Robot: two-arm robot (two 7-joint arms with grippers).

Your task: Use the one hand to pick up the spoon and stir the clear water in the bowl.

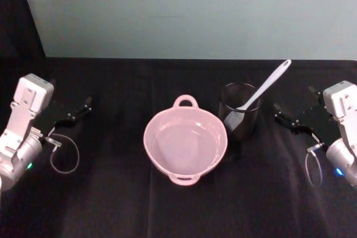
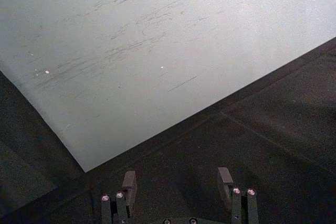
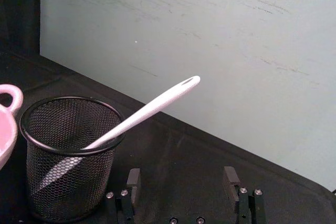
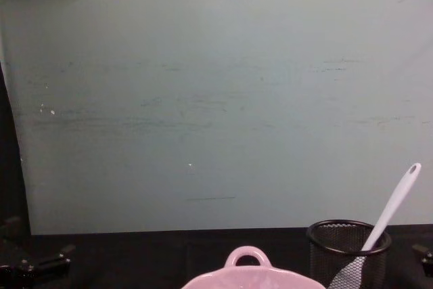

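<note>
The pale pink bowl sits mid-table with its loop handle toward the wall, and clear water glints inside it. Just right of it the white spoon stands head-down in a black wire-mesh cup, its handle leaning up and to the right. My right gripper rests open to the right of the cup, nothing between its fingers. In the right wrist view the spoon and cup lie just ahead of it. My left gripper rests open at the far left, with empty cloth ahead of it in its wrist view.
Black cloth covers the table, and a pale green wall rises behind its far edge. A grey cable loop hangs by the left wrist. Open cloth lies in front of the bowl and on both sides.
</note>
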